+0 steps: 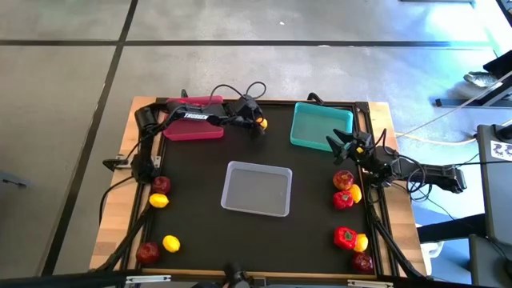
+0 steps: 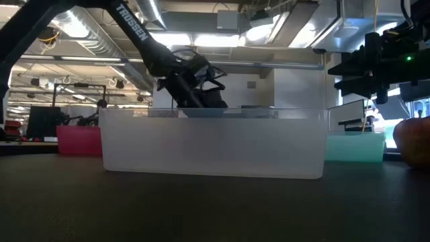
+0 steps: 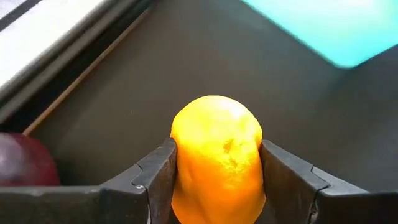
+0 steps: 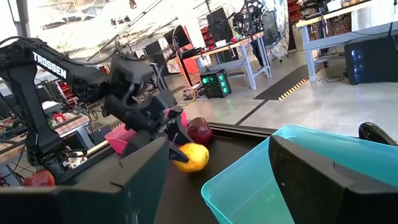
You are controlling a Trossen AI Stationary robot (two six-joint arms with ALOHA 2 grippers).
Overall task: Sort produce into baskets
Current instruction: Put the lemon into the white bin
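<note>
Gripping a yellow lemon (image 3: 216, 155) between both fingers, the left hand (image 1: 258, 122) sits near the table's (image 1: 320, 232) far edge, between pink basket (image 1: 192, 130) and teal basket (image 1: 320, 126). Only wrist views show a dark red apple (image 4: 199, 131) beside it. The right hand (image 1: 339, 144) hangs open over the teal basket's corner.

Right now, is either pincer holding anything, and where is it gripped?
The left pincer has a yellow lemon between its fingers, pressed on the lemon's two opposite sides. The right pincer is open over the teal basket, holding nothing.
</note>
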